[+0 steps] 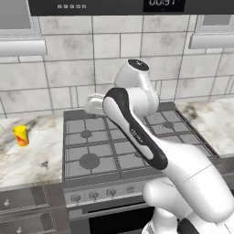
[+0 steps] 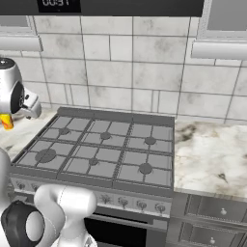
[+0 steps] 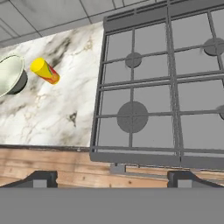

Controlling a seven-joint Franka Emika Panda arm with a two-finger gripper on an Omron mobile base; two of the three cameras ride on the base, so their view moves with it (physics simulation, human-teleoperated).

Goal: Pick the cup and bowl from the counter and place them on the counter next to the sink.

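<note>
Right now your gripper (image 3: 109, 177) hangs wide open and empty above the stove (image 3: 162, 87). Left of the stove, the cup (image 3: 45, 71) stands just beside the bowl (image 3: 9, 74); a careless reach could knock either.

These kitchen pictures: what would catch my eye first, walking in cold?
Probably the big white robot arm, bent high over the grey gas stove. Next, the small yellow cup, a bright spot on the white marble counter left of the stove. In the hand view a pale bowl stands beside the cup, with the open claw well away from both.
</note>
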